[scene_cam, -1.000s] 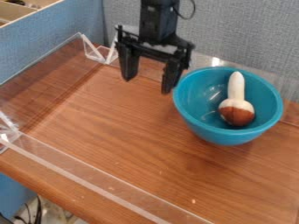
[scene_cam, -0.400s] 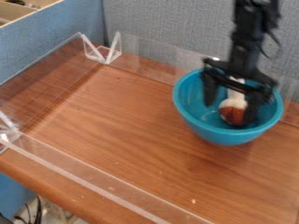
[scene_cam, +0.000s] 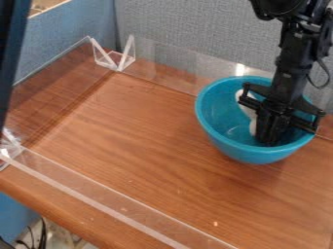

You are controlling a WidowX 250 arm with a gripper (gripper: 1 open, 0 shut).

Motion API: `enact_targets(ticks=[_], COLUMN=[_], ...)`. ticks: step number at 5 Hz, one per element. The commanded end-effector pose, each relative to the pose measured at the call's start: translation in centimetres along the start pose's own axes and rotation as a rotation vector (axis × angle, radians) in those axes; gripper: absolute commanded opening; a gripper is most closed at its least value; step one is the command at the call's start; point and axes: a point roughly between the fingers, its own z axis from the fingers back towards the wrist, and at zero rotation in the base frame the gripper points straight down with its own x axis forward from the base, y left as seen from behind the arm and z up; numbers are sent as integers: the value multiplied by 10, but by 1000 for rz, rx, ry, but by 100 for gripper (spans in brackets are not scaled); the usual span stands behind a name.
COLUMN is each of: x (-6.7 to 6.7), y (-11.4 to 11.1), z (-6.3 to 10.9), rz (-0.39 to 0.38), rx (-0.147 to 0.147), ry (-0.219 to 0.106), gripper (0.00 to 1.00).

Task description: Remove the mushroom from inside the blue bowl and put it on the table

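Camera view, single station. Item one: flat reddish-brown wood-grain table [scene_cam: 117,136], edged with low clear acrylic walls [scene_cam: 53,76]; count, one. Item two: round, deep, glossy teal-blue plastic bowl [scene_cam: 224,146], standing upright at the table's right side; count, one. Item three: small toy mushroom with cream-white stem and reddish-brown cap [scene_cam: 244,127]; count, one, lying inside the bowl, its cap hidden behind the fingers, much of the pale stem showing just left of them. Item four: black two-fingered robot gripper [scene_cam: 275,124], pointing down into the bowl; count, one. Condition: fingers drawn together at the mushroom's place; whether they actually pinch it cannot be told, as nothing is raised off the bowl floor. Step in hand, by judgement: the grasp. Next move calls for a straight lift clear of the rim, then a carry leftward over bare wood and a low release.
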Motion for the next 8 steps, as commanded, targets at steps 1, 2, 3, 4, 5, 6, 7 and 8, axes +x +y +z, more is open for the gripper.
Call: enact_targets(ticks=[1,2,3,4,5,6,7,8], x=[4,1,-2,-7,-9,-21,-26,-22], y=[6,14,22,35,62,97,106,91], z=[27,36,47,73,113,149,141,129], rz=[5,14,22,41,93,166,170,123], rx=[-8,-12,-15,-16,-22,-40,-42,-41], ry=[-74,-91,-111,-164,-231,-301,-279,-262], gripper=[0,0,0,0,0,0,0,100])
